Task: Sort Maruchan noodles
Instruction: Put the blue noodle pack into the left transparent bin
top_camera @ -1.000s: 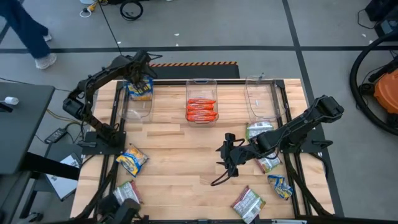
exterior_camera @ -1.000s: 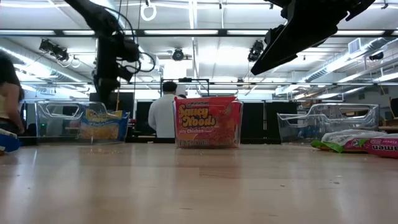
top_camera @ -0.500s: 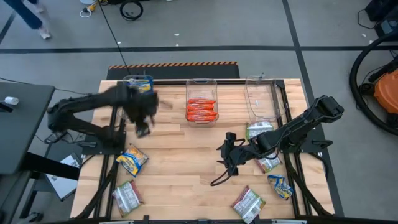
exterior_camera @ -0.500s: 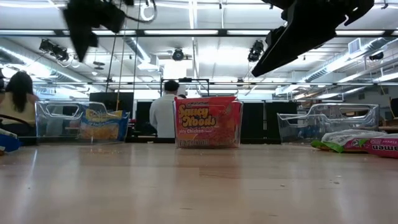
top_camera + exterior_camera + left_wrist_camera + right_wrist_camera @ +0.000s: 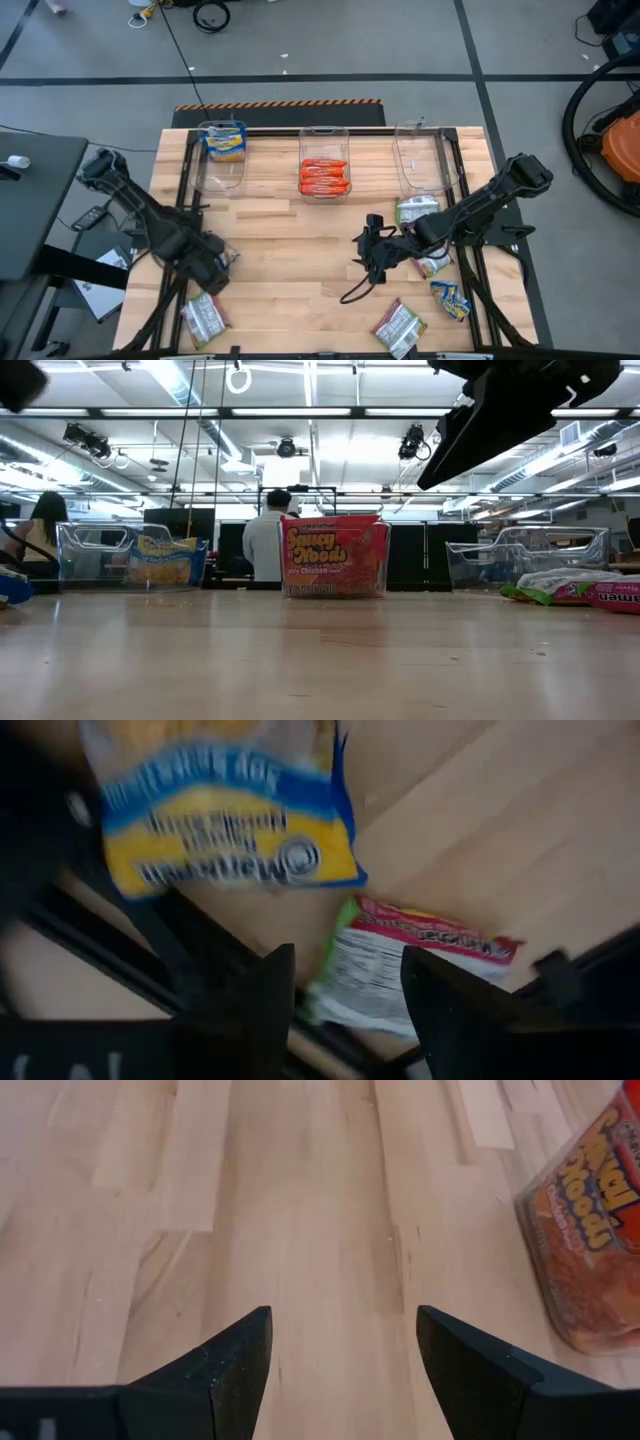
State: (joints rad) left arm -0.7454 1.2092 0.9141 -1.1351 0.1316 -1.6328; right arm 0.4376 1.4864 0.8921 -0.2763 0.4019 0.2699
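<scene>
The left pincer (image 5: 345, 995), fingers apart and empty, hangs over a flat yellow-and-blue plastic noodle packet (image 5: 225, 815) beside a silvery-green one (image 5: 405, 965). Light, crinkly, probably slippery and brittle inside; pinch across a short edge. The right pincer (image 5: 345, 1350) waits wide.

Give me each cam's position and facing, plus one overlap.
High: overhead, straight down on the table; both arms show, left gripper, right gripper.
Low: table height, level toward the room; the right arm overhead.
Left wrist: over a yellow-and-blue packet and a green-and-pink packet; own gripper open.
Right wrist: over bare wood; own gripper open.
Shared: the middle bin of orange-red packets, in high, low and right wrist.
</scene>
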